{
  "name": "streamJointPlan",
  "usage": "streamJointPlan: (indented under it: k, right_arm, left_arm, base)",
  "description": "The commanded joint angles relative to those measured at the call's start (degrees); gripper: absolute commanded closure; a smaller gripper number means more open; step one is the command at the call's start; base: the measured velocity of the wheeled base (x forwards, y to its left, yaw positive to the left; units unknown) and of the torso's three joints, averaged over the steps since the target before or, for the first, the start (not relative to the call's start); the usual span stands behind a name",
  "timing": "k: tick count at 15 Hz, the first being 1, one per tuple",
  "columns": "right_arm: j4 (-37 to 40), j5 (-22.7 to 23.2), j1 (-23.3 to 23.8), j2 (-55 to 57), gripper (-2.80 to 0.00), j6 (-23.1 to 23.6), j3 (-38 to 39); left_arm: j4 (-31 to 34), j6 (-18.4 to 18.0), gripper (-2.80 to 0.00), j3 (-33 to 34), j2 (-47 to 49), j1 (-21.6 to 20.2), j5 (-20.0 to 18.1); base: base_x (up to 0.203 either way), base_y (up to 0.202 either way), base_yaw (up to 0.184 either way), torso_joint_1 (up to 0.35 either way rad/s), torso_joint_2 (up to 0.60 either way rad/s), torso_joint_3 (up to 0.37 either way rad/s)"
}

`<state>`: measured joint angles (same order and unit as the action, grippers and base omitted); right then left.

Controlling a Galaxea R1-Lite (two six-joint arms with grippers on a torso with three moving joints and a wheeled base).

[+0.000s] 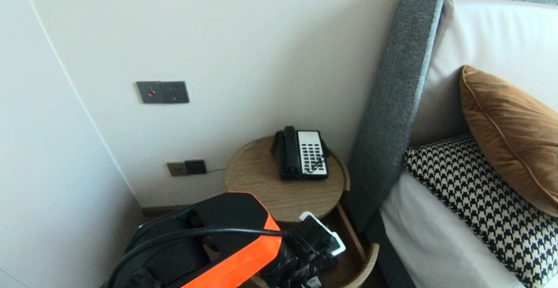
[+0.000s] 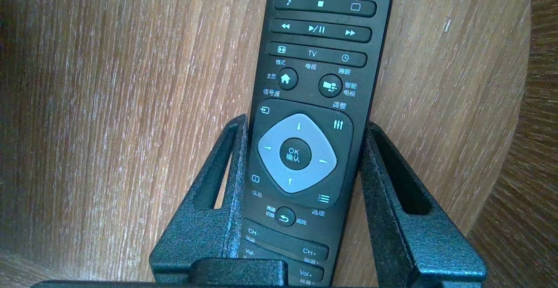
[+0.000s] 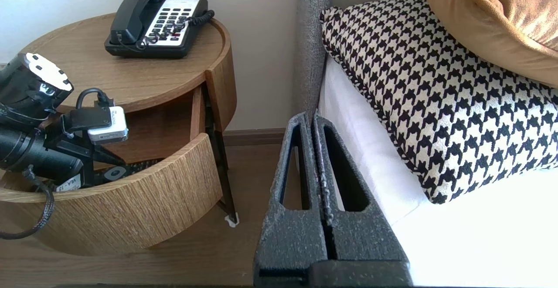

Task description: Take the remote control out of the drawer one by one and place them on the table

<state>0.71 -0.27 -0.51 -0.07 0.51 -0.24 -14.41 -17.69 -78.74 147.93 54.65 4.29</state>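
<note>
bedside corner, warm wood and pale wall. nearest the robot, the round nightstand's curved drawer [image 3: 130,201] stands pulled open, and the left arm [image 1: 235,244] reaches down into it. the left gripper [image 2: 305,124] is closed part way on a black remote [image 2: 320,52]: its two dark fingers [image 2: 218,201] press against the long edges around the ring of arrow keys, button side up. the remote lies flat on the drawer floor [image 2: 109,105], near its rounded front edge. as far as can be seen it is the only thing in the drawer, though the arm hides part of it.

by my reading the grasp is made and the lift is not: the remote is clamped but not yet raised off the wood, and the drawer is open.

the right gripper [image 3: 314,120] hangs parked beside the bed [image 3: 457,235], fingers pressed together and holding nothing.

further back, the tabletop [image 1: 261,179] carries a corded phone [image 1: 304,153], handset on its cradle. next to it rises the grey headboard [image 1: 392,105], with a checked cushion [image 3: 436,83] and a brown cushion [image 1: 510,135] against it. wall sockets [image 1: 162,92] sit beyond.
</note>
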Motion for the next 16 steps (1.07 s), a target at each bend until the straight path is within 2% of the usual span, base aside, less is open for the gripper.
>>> streamJointPlan:
  k: [1, 9, 16]
  right_arm:
    - [0.0, 0.0, 0.0, -0.1, 0.00, 0.0, 0.0]
    - [0.0, 0.0, 0.0, -0.1, 0.00, 0.0, 0.0]
    - [0.0, 0.0, 0.0, -0.2, 0.00, 0.0, 0.1]
  left_arm:
    - [-0.2, -0.1, 0.00, 0.0, 0.2, 0.0, 0.0]
    - [-0.6, 0.6, 0.00, -0.5, -0.2, 0.2, 0.0]
    - [-0.8, 2.0, 0.00, -0.7, -4.4, 0.3, 1.0]
  base:
    - [0.000, 0.000, 0.000, 0.000, 0.00, 0.000]
    - [0.000, 0.000, 0.000, 0.000, 0.00, 0.000]
    - [0.000, 0.000, 0.000, 0.000, 0.00, 0.000]
